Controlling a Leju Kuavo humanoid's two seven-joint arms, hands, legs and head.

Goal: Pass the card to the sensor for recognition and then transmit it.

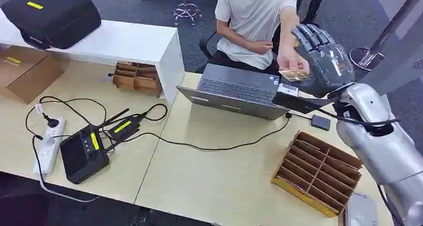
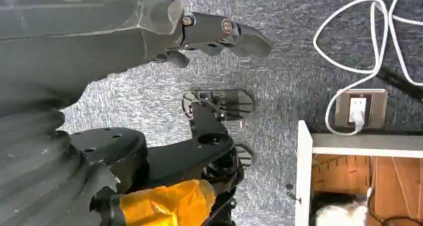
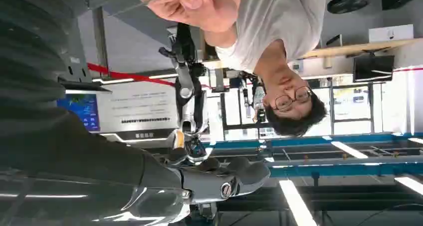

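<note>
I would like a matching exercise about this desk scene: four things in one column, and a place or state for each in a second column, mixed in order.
Things:
1. card
2. laptop
3. black case
4. wooden divider rack

Places or states:
A. on the white table, far left
B. on the desk beside the robot's right arm
C. open, in front of the seated person
D. in the person's fingers, next to the right hand

Pairs: 1-D, 2-C, 3-A, 4-B

Bright, even indoor light, soft shadows — ceiling strip lights (image 3: 349, 150) glare, wrist views perhaps slightly blurred.
</note>
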